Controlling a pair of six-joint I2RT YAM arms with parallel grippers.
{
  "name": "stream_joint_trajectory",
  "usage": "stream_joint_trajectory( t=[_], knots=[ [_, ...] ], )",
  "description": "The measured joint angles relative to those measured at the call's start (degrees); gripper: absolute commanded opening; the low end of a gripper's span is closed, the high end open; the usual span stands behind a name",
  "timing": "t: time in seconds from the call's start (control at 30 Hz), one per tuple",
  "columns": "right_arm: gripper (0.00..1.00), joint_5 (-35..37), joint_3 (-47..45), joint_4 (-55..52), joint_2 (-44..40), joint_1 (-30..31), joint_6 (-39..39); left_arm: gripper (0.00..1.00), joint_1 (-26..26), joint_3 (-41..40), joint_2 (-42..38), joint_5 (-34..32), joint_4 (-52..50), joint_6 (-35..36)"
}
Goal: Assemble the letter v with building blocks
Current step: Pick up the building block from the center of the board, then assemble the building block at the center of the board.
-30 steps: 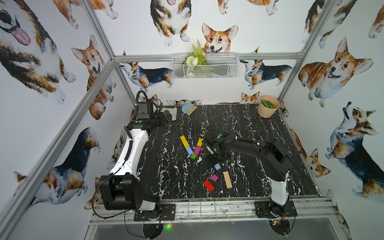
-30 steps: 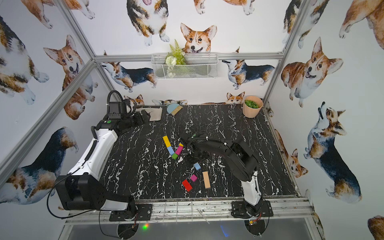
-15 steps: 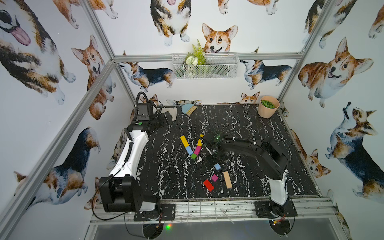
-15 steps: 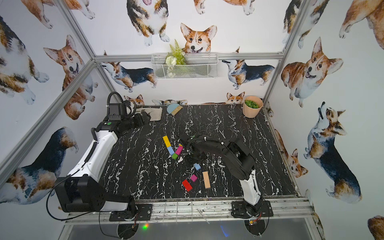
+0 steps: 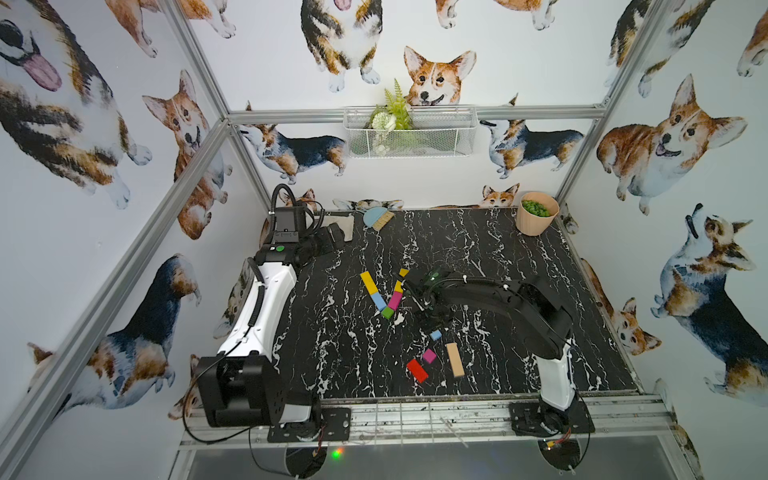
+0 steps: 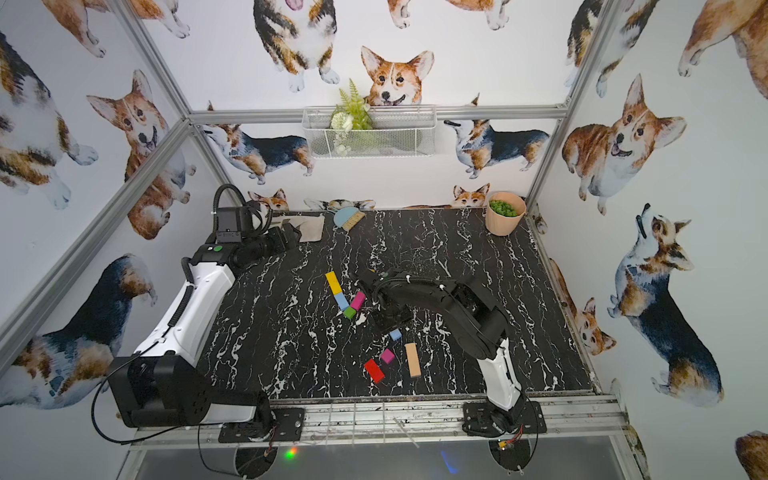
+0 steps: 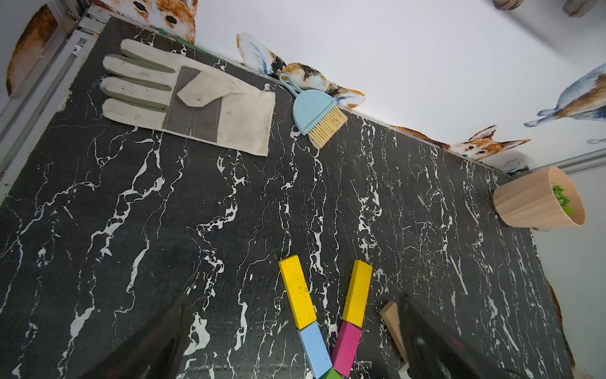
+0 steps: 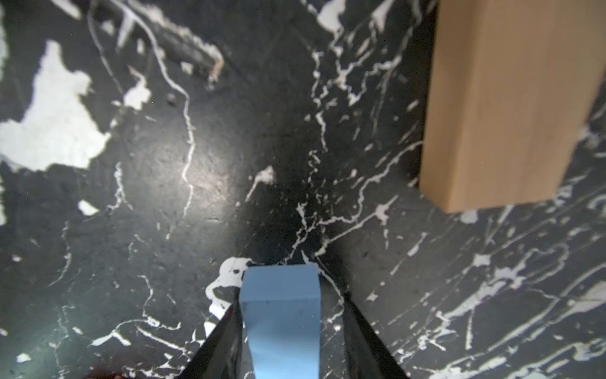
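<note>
Building blocks (image 6: 341,300) lie on the black marble table (image 5: 519,270). One of them, the small light blue block (image 8: 278,315), sits between the fingers of the right gripper (image 5: 434,328). In the right wrist view the jaws stand narrow about it. One finger (image 8: 226,354) lies against its side, but a sliver of table shows by the opposite finger, so I cannot tell whether it is clamped. The right arm rises from its base at the near right edge and bends at a high elbow. It reaches leftward to the middle of the table, wrist turned down so the gripper points at the surface.

The tan bar (image 5: 455,359) lies near the gripped block, with the small magenta block (image 5: 429,356) and the red block (image 5: 417,370) close together beside it. Left of the gripper a V is laid end to end: yellow bar (image 5: 368,282), light blue bar (image 5: 378,301), green stub (image 5: 387,312) at the point, magenta bar (image 5: 395,299) and second yellow bar (image 7: 357,293). A second tan block (image 7: 392,323) lies just beside that last bar, partly behind a finger.

The left gripper (image 5: 334,239) is spread wide and holds nothing. Its arm is folded along the table's left side, wrist near the far left corner, where a work glove (image 7: 196,108) and a blue hand brush (image 7: 314,111) lie.

A peach pot (image 5: 534,226) in the far right corner holds green bits (image 5: 536,208). A white wire basket (image 5: 440,137) on the back wall holds a fern and white flowers (image 5: 390,116).
</note>
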Motion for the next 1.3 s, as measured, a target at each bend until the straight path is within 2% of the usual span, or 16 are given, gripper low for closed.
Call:
stream_joint_trajectory(
  t=[0.27, 0.4, 0.63, 0.87, 1.3],
  knots=[
    [0.31, 1.07, -0.07, 0.07, 0.0, 0.02, -0.04, 1.0, 0.0, -0.04, 0.0, 0.0, 0.0, 0.0],
    [0.28, 2.27, -0.04, -0.07, -0.07, 0.07, -0.07, 1.0, 0.0, -0.07, 0.0, 0.0, 0.0, -0.02],
    [0.25, 6.03, 0.57, -1.38, -2.54, -0.33, -2.32, 1.0, 0.0, -0.13, 0.0, 0.0, 0.02, -0.02],
    [0.25, 4.79, -1.42, -1.81, -6.78, -6.03, -5.16, 1.0, 0.0, -0.26, 0.0, 0.0, 0.07, -0.02],
    [0.26, 2.97, -0.87, -2.73, -3.19, -7.96, -13.66, 1.0, 0.0, -0.31, -0.02, 0.02, 0.39, -0.02]
  ],
)
